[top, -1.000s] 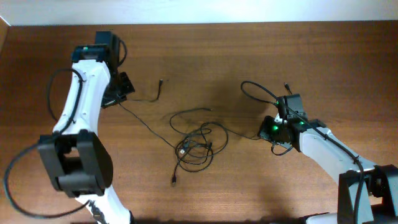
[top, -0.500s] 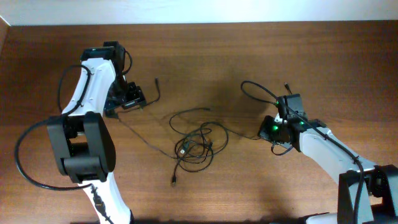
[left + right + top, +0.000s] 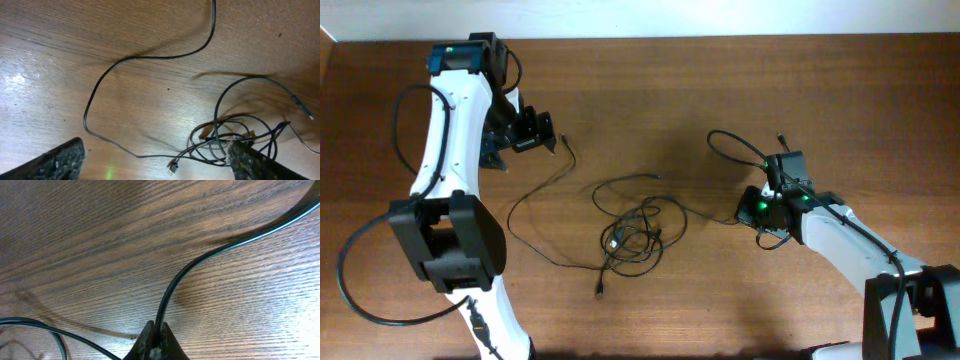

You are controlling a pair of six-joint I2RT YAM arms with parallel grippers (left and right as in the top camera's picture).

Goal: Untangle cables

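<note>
A knot of thin black cables (image 3: 640,235) lies mid-table, with a small plug (image 3: 599,292) trailing at its front. One slack cable (image 3: 520,200) curves from the knot round to the left and ends near my left gripper (image 3: 550,134). That gripper is open, above the wood, and holds nothing. In the left wrist view its two fingers (image 3: 55,162) stand wide apart over the slack cable (image 3: 150,56), the knot (image 3: 240,135) and a plug (image 3: 173,167). My right gripper (image 3: 752,212) is shut on a cable (image 3: 200,262) that rises from between the right gripper's (image 3: 156,341) tips.
The cable in my right gripper loops back behind that arm to a plug (image 3: 780,136). The table's far edge (image 3: 720,38) meets a pale wall, just beyond my left arm's wrist.
My left gripper has opened and let go of the cable, which has dropped into a slack curve on the table. The left arm swung back and slightly right. The right arm is still.
</note>
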